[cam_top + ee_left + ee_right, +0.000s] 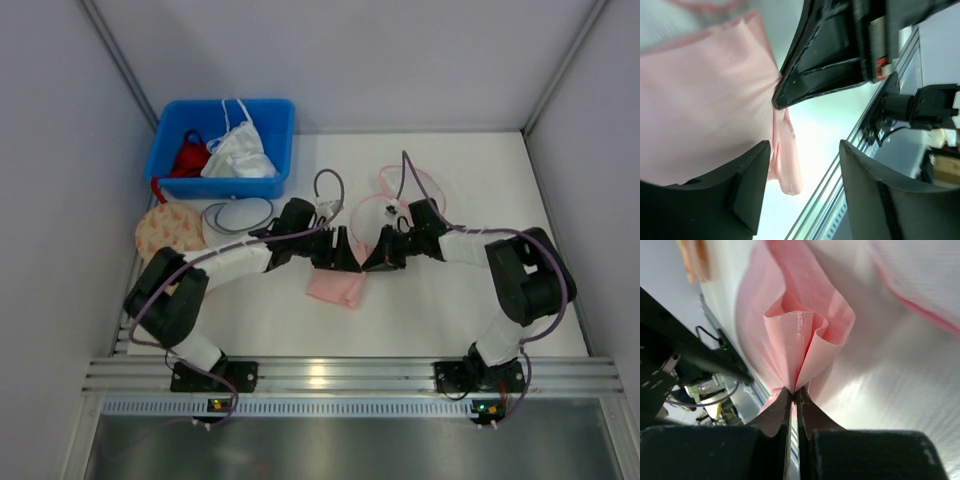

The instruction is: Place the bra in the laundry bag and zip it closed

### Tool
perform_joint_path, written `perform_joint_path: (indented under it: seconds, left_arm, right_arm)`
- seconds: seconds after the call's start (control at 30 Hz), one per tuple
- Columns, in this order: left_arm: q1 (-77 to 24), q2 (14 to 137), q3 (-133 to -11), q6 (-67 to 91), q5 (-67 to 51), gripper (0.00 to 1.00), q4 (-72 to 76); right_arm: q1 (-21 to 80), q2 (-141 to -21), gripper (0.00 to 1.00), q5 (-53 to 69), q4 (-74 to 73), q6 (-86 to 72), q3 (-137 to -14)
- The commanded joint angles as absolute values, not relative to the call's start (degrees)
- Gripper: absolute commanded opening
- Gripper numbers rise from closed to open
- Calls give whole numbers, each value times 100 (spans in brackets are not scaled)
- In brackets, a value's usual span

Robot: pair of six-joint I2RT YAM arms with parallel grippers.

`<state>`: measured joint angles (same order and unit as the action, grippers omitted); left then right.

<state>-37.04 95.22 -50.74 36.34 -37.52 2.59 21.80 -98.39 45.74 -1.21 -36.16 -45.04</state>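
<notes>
The pale pink bra (335,287) lies crumpled on the white table just in front of both grippers. My right gripper (795,390) is shut on a folded edge of the bra (800,340), with the fabric bunched above its tips. My left gripper (805,150) stands open beside the bra (700,110) with nothing between its fingers; the right gripper's black tip (825,60) pinches the cloth just ahead of it. In the top view the two grippers (345,250) (372,262) meet tip to tip. The laundry bag (385,212), white mesh with pink rims, lies right behind them.
A blue bin (220,145) at the back left holds a red garment (188,158) and a white garment (240,152). A beige patterned pouch (165,228) and a dark-rimmed mesh disc (238,215) lie behind the left arm. A metal rail (340,375) runs along the near edge.
</notes>
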Motion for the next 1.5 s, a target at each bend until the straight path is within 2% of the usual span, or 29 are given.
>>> perform_joint_path:
  seconds: [0.0, 0.03, 0.2, 0.43, 0.5, 0.57, 0.9, 1.1, 1.23, 1.33, 1.37, 1.43, 1.47]
  left_arm:
    - [-3674, 8283, -5176, 2465, -2800, 65, -339]
    - [-3683, 8131, -5212, 2243, -2604, 69, -465]
    - [-3840, 7717, -5589, 749, -1261, 73, -1150]
    - [-4735, 7910, -6451, 308, -258, 74, -2372]
    - [-5156, 7936, -6521, 133, 16, 85, -2399]
    - [-5413, 8067, -6644, 53, 577, 87, -2408]
    - [-5739, 8868, -6838, -387, 2310, 88, -2399]
    - [-5722, 9167, -6672, -404, 2505, 86, -2242]
    - [-5695, 9044, -6303, -422, 2435, 78, -1829]
    - [-5616, 8974, -6135, -195, 2321, 56, -1688]
    - [-5590, 8974, -6126, -150, 2286, 42, -1714]
    - [-5520, 8886, -6082, -80, 2224, 27, -1705]
    - [-5502, 8851, -6056, -62, 2145, 9, -1714]
  right_arm:
    - [2136, -9203, 0, 4921, 290, -3944, -4702]
    - [2144, -9159, 0, 4965, 377, -4094, -4676]
    - [2232, -9035, 0, 5081, 1467, -5570, -4342]
    - [2461, -9079, 0, 4658, 1793, -6389, -4420]
    - [2496, -9175, 0, 4606, 1767, -6512, -4605]
    - [2505, -9237, 0, 4605, 1845, -6705, -4728]
    - [2619, -9123, 0, 4579, 2188, -7321, -4597]
    - [2672, -8991, 0, 4614, 2451, -7576, -4474]
    - [2689, -8912, 0, 4623, 2435, -7559, -4438]
    - [2716, -8790, 0, 4562, 2102, -7226, -4509]
    - [2716, -8763, 0, 4553, 2057, -7190, -4509]
    - [2698, -8693, 0, 4553, 1882, -7015, -4544]
    - [2690, -8692, 1, 4535, 1768, -6866, -4605]
